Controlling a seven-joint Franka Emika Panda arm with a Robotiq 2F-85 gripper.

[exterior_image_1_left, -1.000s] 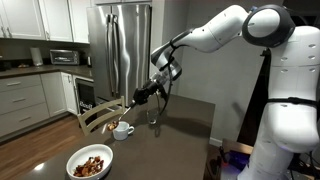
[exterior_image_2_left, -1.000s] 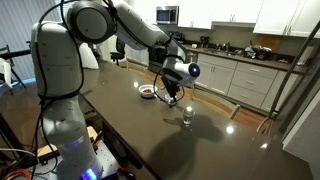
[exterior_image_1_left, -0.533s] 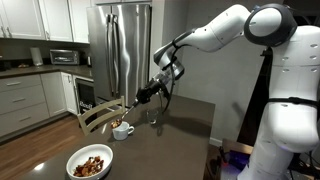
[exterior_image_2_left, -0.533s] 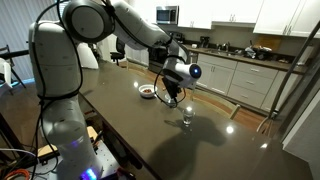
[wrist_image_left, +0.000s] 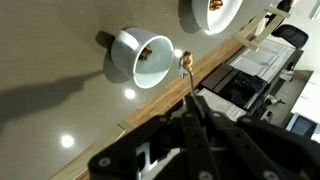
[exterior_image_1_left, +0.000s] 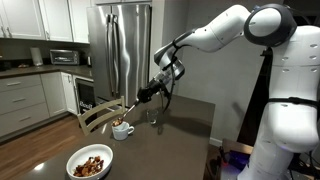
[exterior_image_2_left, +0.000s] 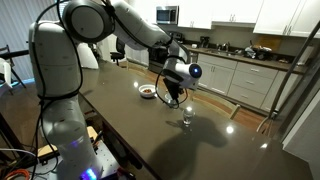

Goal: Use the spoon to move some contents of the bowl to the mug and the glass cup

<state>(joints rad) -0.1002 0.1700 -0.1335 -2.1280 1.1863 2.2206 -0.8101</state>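
1. The gripper (wrist_image_left: 193, 118) is clenched on the thin handle of the spoon (wrist_image_left: 188, 85); it hangs above the dark table (exterior_image_1_left: 180, 140).
2. In the wrist view the spoon's tip carries a few brown pieces of the contents (wrist_image_left: 184, 60); it is just beside the rim of the mug (wrist_image_left: 140, 58); some brown pieces also lie inside the mug.
3. The bowl (exterior_image_1_left: 107, 153) stands near the table edge with a heap of contents; the glass cup (exterior_image_2_left: 187, 116) stands well apart from it.

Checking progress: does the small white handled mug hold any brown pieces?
Yes, brown chunky pieces lie inside the small white mug in the wrist view.
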